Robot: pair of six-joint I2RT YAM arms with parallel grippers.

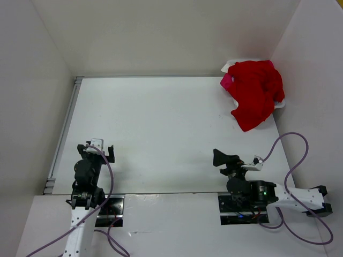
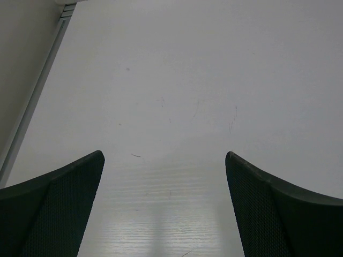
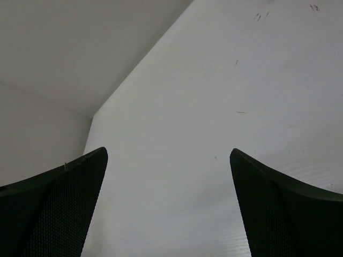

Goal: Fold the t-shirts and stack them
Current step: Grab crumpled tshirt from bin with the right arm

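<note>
A crumpled red t-shirt (image 1: 254,96) is heaped at the table's back right corner and hangs over the front of a white basket (image 1: 280,103). A strip of pinkish red t-shirt (image 1: 226,82) peeks out at the heap's left edge. No other shirts show. My left gripper (image 1: 96,151) (image 2: 164,153) hovers open near the front left of the table, with only bare tabletop between its fingers. My right gripper (image 1: 222,160) (image 3: 169,150) is open and empty near the front right, well short of the heap.
White walls close in the white table (image 1: 161,123) at the back and on both sides. A metal rail (image 1: 64,128) runs along its left edge. A purple cable (image 1: 292,160) loops beside the right arm.
</note>
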